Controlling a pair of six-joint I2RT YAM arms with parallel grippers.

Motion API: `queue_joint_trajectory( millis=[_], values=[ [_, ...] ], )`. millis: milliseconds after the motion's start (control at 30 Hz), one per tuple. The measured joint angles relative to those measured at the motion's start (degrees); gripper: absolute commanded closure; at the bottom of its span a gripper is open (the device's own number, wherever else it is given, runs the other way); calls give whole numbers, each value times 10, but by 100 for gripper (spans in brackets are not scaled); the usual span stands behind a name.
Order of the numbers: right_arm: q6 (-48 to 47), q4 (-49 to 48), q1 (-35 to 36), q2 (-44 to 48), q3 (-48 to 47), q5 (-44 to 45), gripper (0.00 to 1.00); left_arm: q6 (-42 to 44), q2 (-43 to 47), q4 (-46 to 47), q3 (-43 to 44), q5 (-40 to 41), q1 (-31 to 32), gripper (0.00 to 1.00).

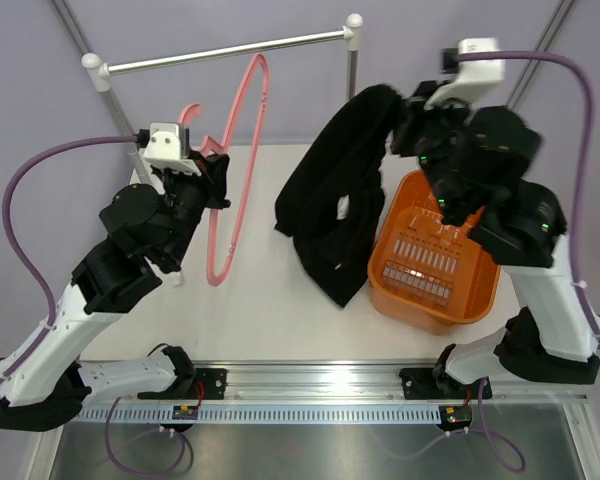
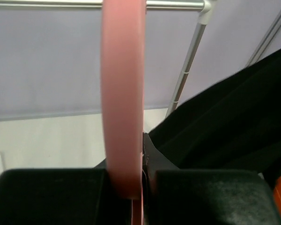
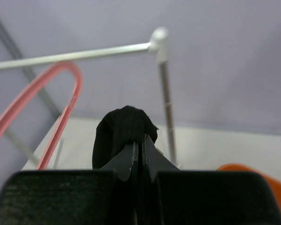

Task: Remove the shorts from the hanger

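Observation:
The black shorts (image 1: 342,200) hang limp from my right gripper (image 1: 408,112), which is shut on a bunched fold of them (image 3: 124,129) high above the table. Their lower end hangs in the air above the white table beside the orange basket. The shorts hang apart from the pink hanger (image 1: 238,160), to its right. My left gripper (image 1: 212,170) is shut on the hanger's pink bar (image 2: 124,103) and holds it upright under the grey rail. In the right wrist view the hanger (image 3: 61,103) shows at the left.
A grey metal rail (image 1: 225,52) on two posts spans the back of the table. An orange plastic basket (image 1: 435,260) stands at the right, under my right arm. The white table (image 1: 270,310) has a metal track along its near edge.

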State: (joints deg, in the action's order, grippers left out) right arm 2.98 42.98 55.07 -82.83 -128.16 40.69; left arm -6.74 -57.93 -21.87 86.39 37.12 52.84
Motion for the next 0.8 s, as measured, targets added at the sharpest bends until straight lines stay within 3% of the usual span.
queue_joint_trajectory(
  millis=[233,467,800],
  values=[
    [-183,-176,-1,110,4,119,100,-23,64,-76,-35,12,0,100],
    [-288,-330,-2,168,77,184,100,-33,80,-103,-48,13,0,100],
    [-242,-281,-37,141,174,189,100,-36,73,-121,-66,12,0,100]
  ],
)
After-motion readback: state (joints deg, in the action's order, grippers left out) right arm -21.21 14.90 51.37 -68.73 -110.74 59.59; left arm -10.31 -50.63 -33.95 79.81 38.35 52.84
